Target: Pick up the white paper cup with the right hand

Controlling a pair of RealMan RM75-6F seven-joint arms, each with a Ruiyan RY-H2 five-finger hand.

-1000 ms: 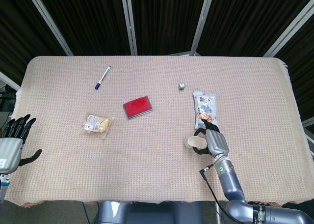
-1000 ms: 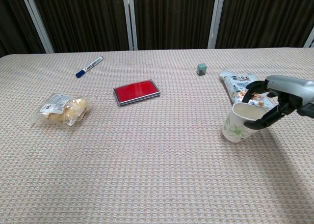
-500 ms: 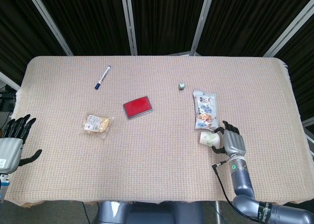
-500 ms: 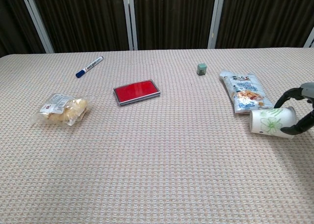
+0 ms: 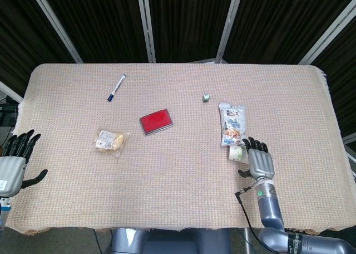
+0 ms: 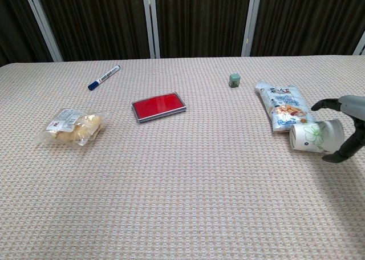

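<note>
The white paper cup [image 6: 313, 136] with a green leaf print lies on its side on the cloth, just below the snack packet [image 6: 283, 113]. In the head view the cup [image 5: 236, 153] shows left of my right hand [image 5: 260, 162]. My right hand [image 6: 345, 126] sits at the cup's right end. Its fingers [image 6: 326, 104] are spread above the cup and its thumb below, with no firm grip showing. My left hand [image 5: 14, 160] hangs open off the table's left edge, far from the cup.
A red flat case [image 6: 159, 106] lies mid-table, with a bag of snacks [image 6: 71, 125] to its left. A blue-capped marker [image 6: 104, 77] and a small grey-green cube [image 6: 234, 80] sit farther back. The table's right edge [image 5: 334, 131] is well away from my right hand.
The cup was tilted in my right hand. It then moved right and went down onto its side beside the snack packet. The hand's fingers have spread apart from it.
</note>
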